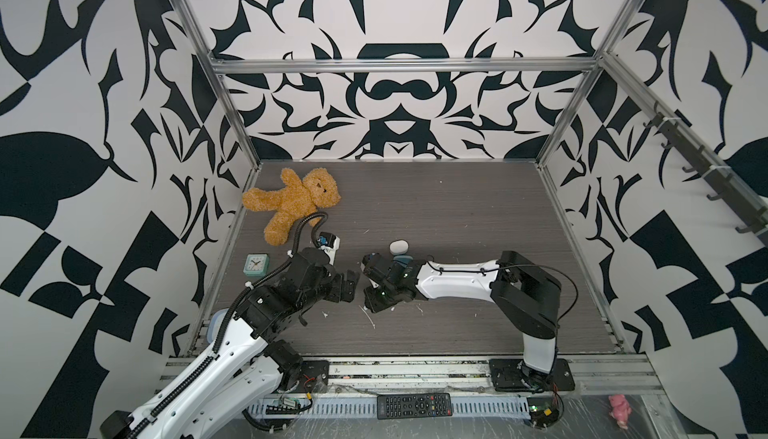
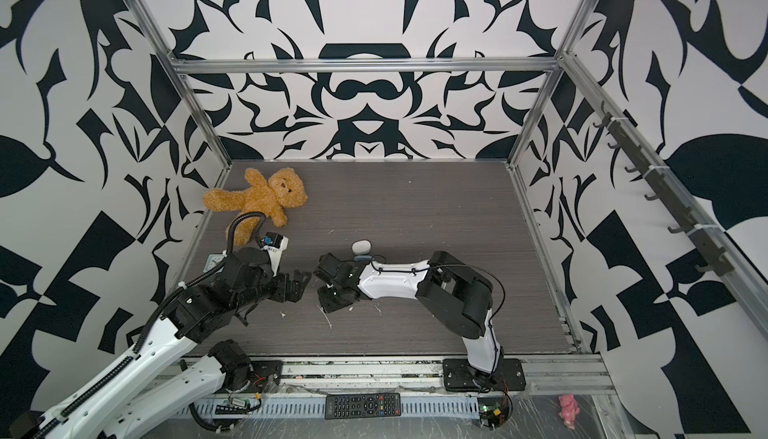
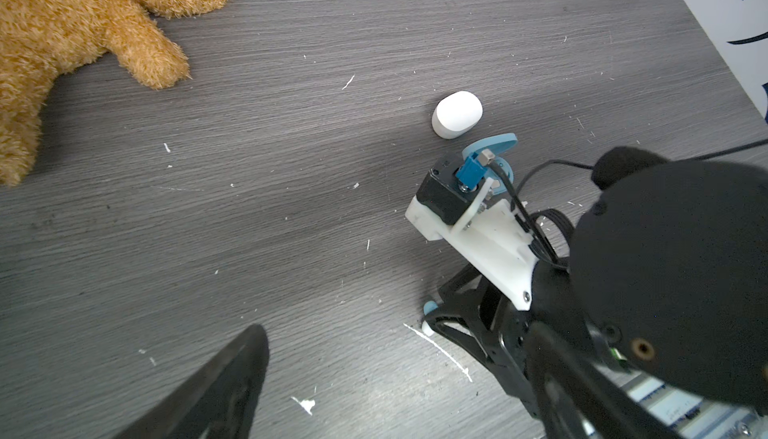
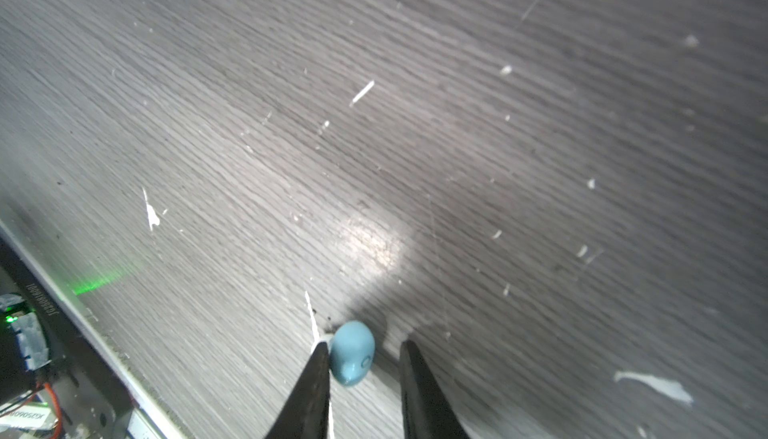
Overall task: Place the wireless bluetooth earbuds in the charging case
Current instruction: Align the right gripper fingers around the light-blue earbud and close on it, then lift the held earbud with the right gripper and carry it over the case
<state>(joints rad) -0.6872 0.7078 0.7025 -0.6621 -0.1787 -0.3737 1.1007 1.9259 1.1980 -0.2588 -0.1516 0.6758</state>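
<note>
Right pincer [image 4: 365,344] straddles a light blue earbud [image 4: 352,351] on the surface [image 4: 457,146] — touching it on one side, a gap on the other, not yet pinching. Left pincer [image 1: 351,285] faces it, spread wide.

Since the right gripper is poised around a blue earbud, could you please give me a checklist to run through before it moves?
1. The light blue earbud lies between the fingers of the right gripper: ok.
2. Both fingers touch it: not ok, one stands off.
3. The blue charging case has its lid open: ok.
4. Its sockets are free: cannot tell, hidden.
5. The left gripper is open and away from the earbud: ok.
</note>
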